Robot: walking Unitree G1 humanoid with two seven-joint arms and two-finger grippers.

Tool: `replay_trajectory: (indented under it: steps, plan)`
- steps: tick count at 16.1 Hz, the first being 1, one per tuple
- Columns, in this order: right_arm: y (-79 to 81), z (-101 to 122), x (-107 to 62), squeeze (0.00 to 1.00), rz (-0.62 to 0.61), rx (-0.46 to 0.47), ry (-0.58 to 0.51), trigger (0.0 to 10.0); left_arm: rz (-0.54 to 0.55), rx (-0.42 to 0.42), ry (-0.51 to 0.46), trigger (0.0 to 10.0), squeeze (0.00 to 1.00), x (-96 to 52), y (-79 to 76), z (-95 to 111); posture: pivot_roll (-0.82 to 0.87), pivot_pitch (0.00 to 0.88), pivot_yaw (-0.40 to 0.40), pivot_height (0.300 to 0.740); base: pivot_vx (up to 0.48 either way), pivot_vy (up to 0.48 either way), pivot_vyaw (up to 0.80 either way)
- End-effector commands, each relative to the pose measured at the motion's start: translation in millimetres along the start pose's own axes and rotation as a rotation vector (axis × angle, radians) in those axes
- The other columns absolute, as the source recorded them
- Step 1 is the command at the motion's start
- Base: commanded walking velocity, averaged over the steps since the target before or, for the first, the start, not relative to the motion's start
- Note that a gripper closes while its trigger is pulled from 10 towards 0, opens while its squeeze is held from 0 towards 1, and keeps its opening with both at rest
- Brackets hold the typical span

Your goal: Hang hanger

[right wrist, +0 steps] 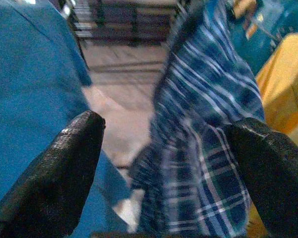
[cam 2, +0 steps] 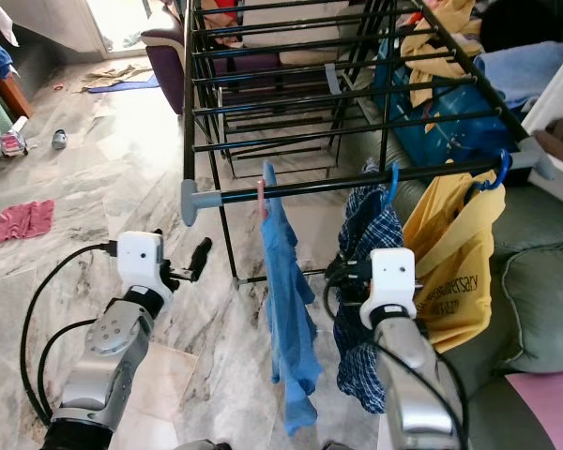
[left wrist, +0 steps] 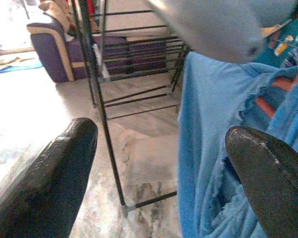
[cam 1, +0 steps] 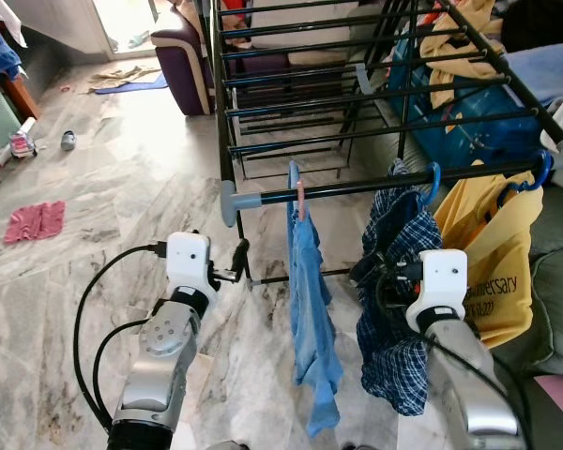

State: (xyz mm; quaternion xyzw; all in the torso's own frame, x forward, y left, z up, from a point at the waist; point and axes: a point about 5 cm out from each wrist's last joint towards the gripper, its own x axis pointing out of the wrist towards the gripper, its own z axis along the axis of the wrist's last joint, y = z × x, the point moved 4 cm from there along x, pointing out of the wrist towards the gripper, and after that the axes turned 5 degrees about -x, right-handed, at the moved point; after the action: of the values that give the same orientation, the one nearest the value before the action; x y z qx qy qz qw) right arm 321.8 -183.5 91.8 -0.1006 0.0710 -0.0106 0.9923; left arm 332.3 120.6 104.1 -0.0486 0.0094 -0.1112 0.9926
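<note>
A blue plastic hanger (cam 1: 433, 184) carrying a navy plaid shirt (cam 1: 394, 309) is hooked on the black metal drying rack's front rail (cam 1: 375, 187) (beside a blue garment (cam 1: 311, 309)). The right gripper (right wrist: 164, 163) is spread wide before the plaid cloth; the left gripper (left wrist: 164, 173) is likewise wide, holding nothing.

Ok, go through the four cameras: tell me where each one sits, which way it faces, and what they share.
Left eye: on the head, looking down at the rack; both arms show.
Right eye: beside it, same scene, with the yellow bag.
Left wrist: along the open left claw toward the blue shirt.
Right wrist: along the open right claw toward the plaid shirt.
Shared: every view shows the blue shirt.
</note>
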Motion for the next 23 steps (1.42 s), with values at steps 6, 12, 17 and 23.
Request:
replay_trajectory:
  steps: [6,12,17,23]
  plan:
    - [-17.3,-12.4,31.1,0.00,-0.003,-0.047,0.116,10.0,-0.006,0.014,0.015,10.0,0.00,1.1,-0.8,-1.2,-0.05,0.099,0.052,0.740,0.000,0.000,0.00]
    - [-11.5,-28.0,43.4,0.00,0.107,-0.027,0.198,0.0,0.014,0.020,0.026,10.0,0.00,-1.5,3.0,-3.0,-0.04,0.098,0.041,0.740,0.000,0.000,0.00]
    - [-15.2,-33.8,40.3,0.00,0.116,-0.045,0.192,0.0,0.001,0.016,0.033,10.0,0.00,0.6,-2.7,-5.1,-0.05,0.099,0.047,0.740,0.000,0.000,0.00]
    - [-13.1,-32.2,42.8,0.00,0.127,-0.029,0.169,0.0,0.006,0.017,0.025,10.0,0.00,1.1,-2.2,-3.7,-0.05,0.101,0.043,0.740,0.000,0.000,0.00]
